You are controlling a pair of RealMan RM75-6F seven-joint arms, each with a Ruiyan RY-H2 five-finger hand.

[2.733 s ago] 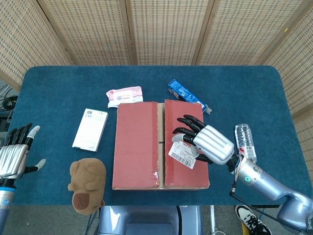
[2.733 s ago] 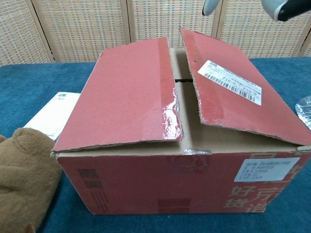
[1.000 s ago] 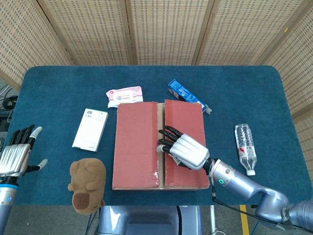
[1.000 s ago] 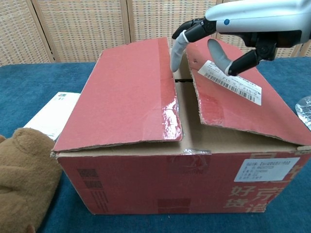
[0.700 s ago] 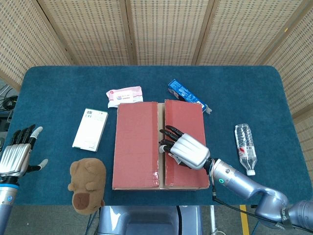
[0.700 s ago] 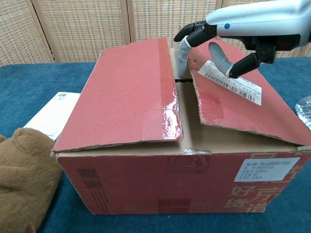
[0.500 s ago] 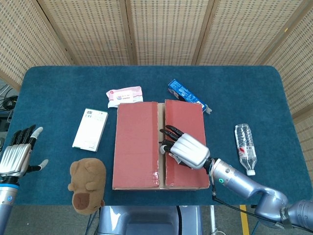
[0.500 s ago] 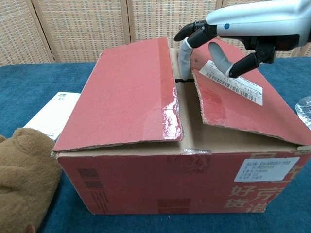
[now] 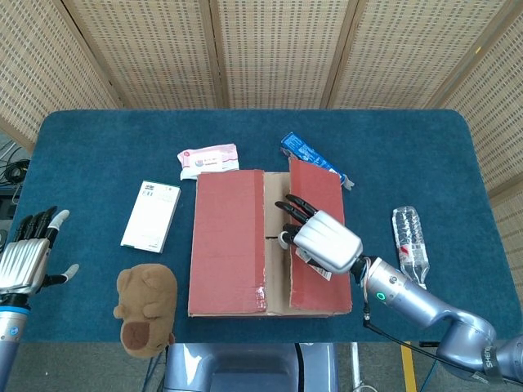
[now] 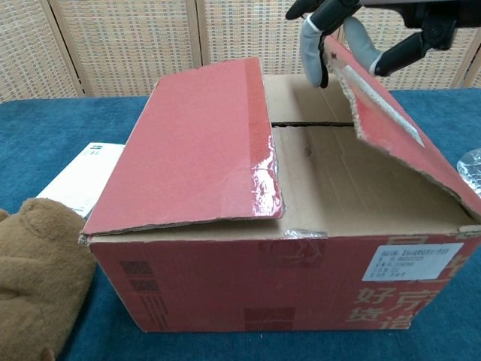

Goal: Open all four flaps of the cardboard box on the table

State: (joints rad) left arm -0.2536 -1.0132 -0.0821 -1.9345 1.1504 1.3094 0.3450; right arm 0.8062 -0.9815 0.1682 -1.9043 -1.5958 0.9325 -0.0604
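Lifted higher than a moment ago, one right-side flap (image 10: 391,113) of the single red cardboard box (image 9: 265,245) is rising, pinched by the right robot hand (image 9: 323,238); the left robot hand (image 9: 24,257) is hovering released, fingers spread.

Layout: cardboard box (image 9: 245,245) at the counter's (image 9: 98,147) front-middle, other items around it.

Box right flap (image 9: 315,237) tilted up, right hand (image 9: 323,238) on its inner edge; left flap (image 9: 227,241) lying down over the box. Behind the box: tissue pack (image 9: 208,159) towards its left, toothpaste box (image 9: 315,158) towards its right. Left of box: flat carton (image 9: 150,216), plush toy (image 9: 147,309) in front of it at the front edge. Bottle (image 9: 410,241) right of box. Left hand (image 9: 26,257) off the counter's left front corner, well apart from everything.
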